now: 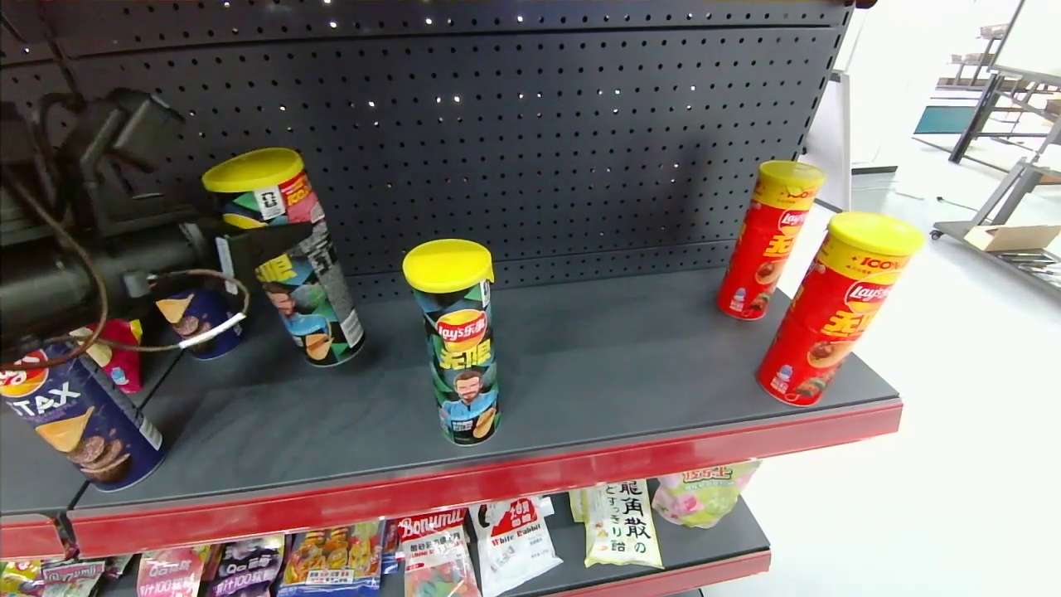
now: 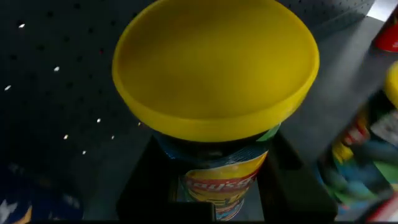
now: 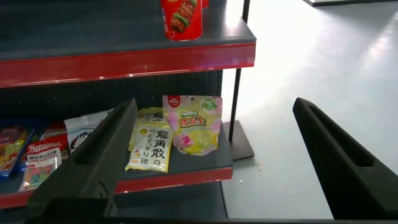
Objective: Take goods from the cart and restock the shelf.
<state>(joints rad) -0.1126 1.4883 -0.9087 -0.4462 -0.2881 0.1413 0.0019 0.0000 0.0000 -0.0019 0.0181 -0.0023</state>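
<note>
A black-and-green chip can with a yellow lid (image 1: 290, 257) leans at the back left of the dark shelf (image 1: 597, 356), its base low at the board. My left gripper (image 1: 249, 249) is shut on the can's side; the left wrist view looks down on the lid (image 2: 214, 74), with dark fingers (image 2: 146, 183) on either side of the can. A matching can (image 1: 458, 340) stands upright mid-shelf near the front. My right gripper (image 3: 217, 162) hangs open in front of the lower shelf, nothing between its fingers (image 3: 93, 168).
Two red cans (image 1: 769, 240) (image 1: 837, 308) stand at the shelf's right end. Blue cans (image 1: 79, 419) (image 1: 203, 319) crowd the left. The shelf has a red front lip (image 1: 497, 485). Snack bags (image 3: 193, 121) lie on the lower shelf. Open floor lies to the right.
</note>
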